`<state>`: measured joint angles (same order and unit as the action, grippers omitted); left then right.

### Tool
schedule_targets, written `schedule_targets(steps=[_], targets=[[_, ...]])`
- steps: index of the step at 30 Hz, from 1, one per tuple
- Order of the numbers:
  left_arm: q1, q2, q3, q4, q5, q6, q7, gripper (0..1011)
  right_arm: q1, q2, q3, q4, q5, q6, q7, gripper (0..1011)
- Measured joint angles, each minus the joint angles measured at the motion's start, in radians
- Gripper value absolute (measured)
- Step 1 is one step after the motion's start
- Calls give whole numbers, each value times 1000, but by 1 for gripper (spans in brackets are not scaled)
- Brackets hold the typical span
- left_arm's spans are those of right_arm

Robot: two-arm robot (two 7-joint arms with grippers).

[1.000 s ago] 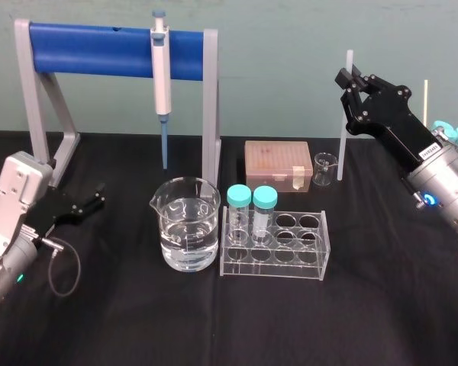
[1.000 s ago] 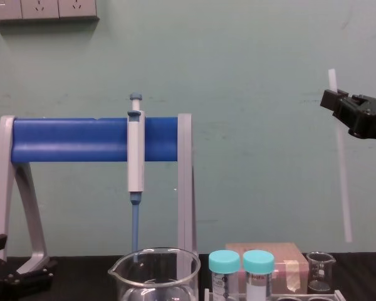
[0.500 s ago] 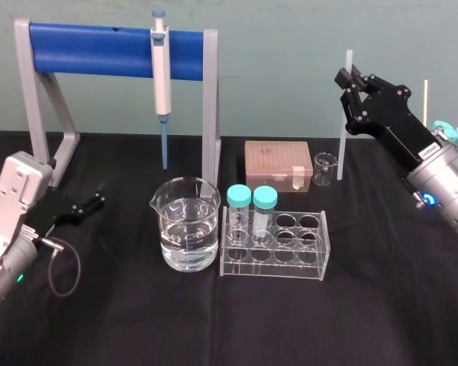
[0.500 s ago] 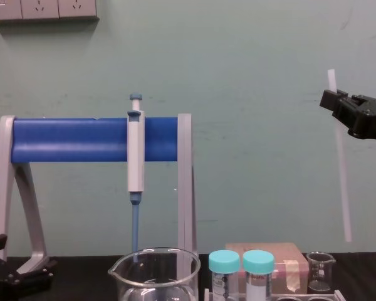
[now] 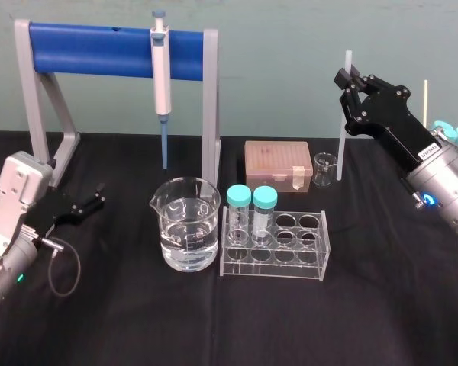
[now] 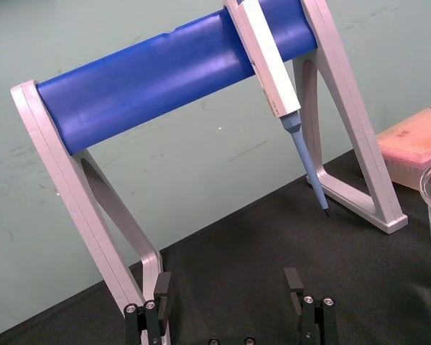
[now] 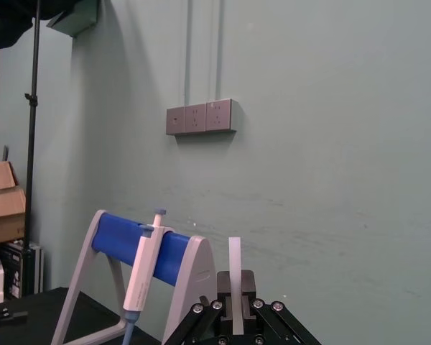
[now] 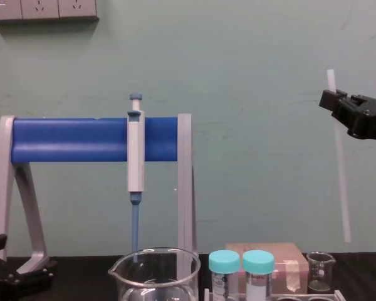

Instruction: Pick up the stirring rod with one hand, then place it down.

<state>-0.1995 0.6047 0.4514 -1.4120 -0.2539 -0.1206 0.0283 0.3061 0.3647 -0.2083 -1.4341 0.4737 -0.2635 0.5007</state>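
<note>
At the right gripper (image 5: pixel 345 82), raised high on the right side: fingers closed tight on the stirring rod (image 8: pixel 343 182), near its top end. Almost upright, long axis vertical with only a slight lean; short piece above the fingers, long part hanging below. Lower end in the air, just right of the small beaker (image 5: pixel 324 169), not touching it. At the left gripper (image 5: pixel 98 197), low over the black table (image 5: pixel 366 305) near the grey stand (image 5: pixel 211 107): fingers apart, holding nothing.
</note>
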Motion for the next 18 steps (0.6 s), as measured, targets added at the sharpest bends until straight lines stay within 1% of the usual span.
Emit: schedule_targets(steps=[18], targets=[[0, 0, 0, 0, 0, 0, 0, 1000, -3, 1, -2, -3, 3, 1, 1, 72]])
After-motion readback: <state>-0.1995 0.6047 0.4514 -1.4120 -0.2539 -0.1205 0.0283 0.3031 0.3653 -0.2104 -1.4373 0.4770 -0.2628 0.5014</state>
